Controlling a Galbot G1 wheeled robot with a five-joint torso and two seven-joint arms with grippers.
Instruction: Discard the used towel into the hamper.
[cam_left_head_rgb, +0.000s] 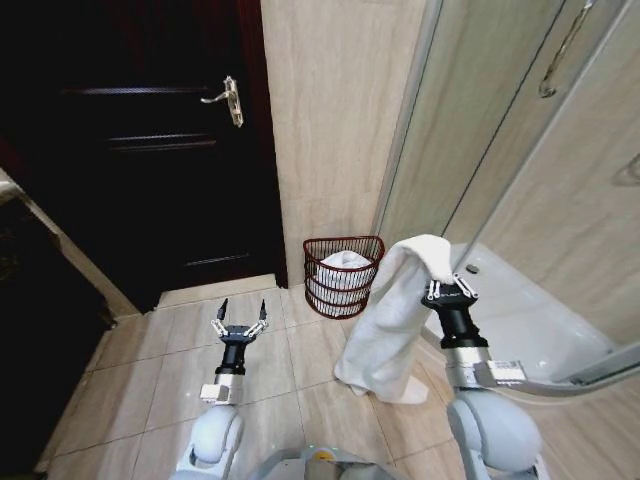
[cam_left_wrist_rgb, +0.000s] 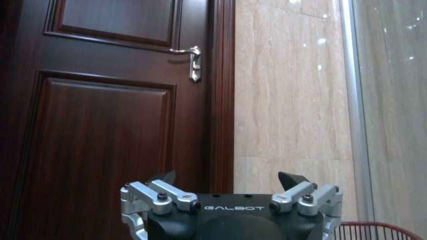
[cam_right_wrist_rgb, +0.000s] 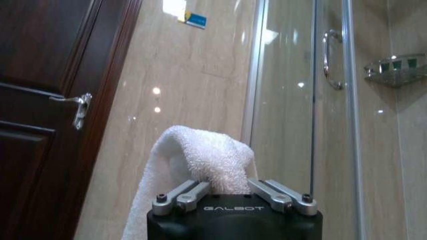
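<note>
A white towel (cam_left_head_rgb: 385, 320) hangs in a long fold from my right gripper (cam_left_head_rgb: 445, 285), which is shut on its top end; the fold (cam_right_wrist_rgb: 200, 160) drapes over the fingers in the right wrist view. The towel's lower end rests on the floor tiles. The hamper (cam_left_head_rgb: 343, 275), a dark red-brown wire basket with white cloth inside, stands against the wall just left of and behind the towel; its rim (cam_left_wrist_rgb: 380, 231) shows in the left wrist view. My left gripper (cam_left_head_rgb: 240, 322) is held up open over the floor, left of the hamper, holding nothing.
A dark wooden door (cam_left_head_rgb: 150, 150) with a metal handle (cam_left_head_rgb: 228, 100) fills the left wall. A beige tiled wall (cam_left_head_rgb: 330, 120) stands behind the hamper. A glass shower enclosure (cam_left_head_rgb: 520, 150) with a raised white base (cam_left_head_rgb: 520, 320) lies to the right.
</note>
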